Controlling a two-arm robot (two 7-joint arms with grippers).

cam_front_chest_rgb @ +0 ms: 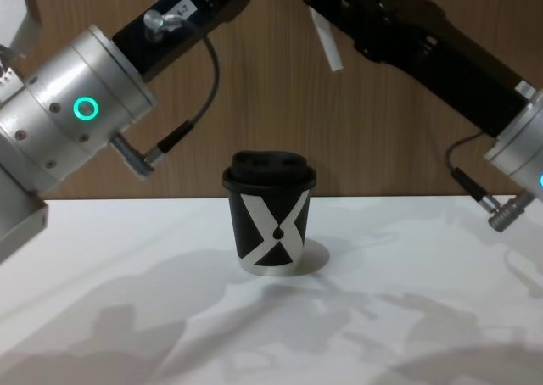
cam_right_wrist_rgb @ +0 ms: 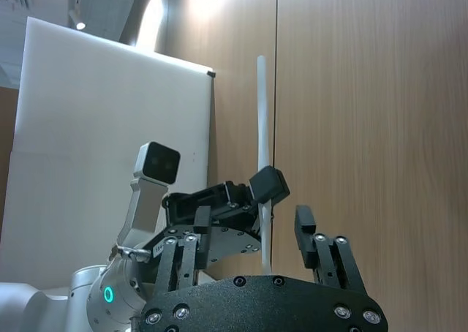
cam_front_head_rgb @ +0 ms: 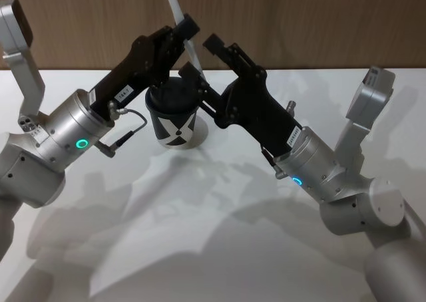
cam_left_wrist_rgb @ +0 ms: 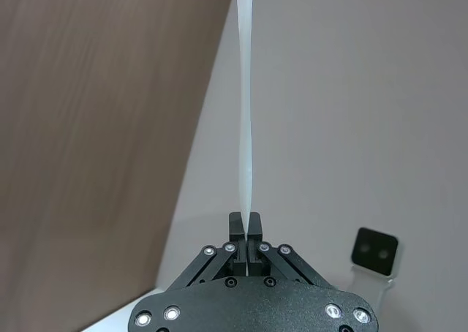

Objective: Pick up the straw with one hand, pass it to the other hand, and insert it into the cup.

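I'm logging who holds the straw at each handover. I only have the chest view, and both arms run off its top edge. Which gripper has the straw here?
Observer: The left gripper is shut on the straw, and most of the straw's length sticks up past it.
Operator: Has the right one closed on it as well?
Observer: No. The right gripper is open, and the straw runs between its jaws ungripped.
Operator: Are they lined up over the cup?
Observer: Seen from the head view, the two grippers meet above the far side of the cup.
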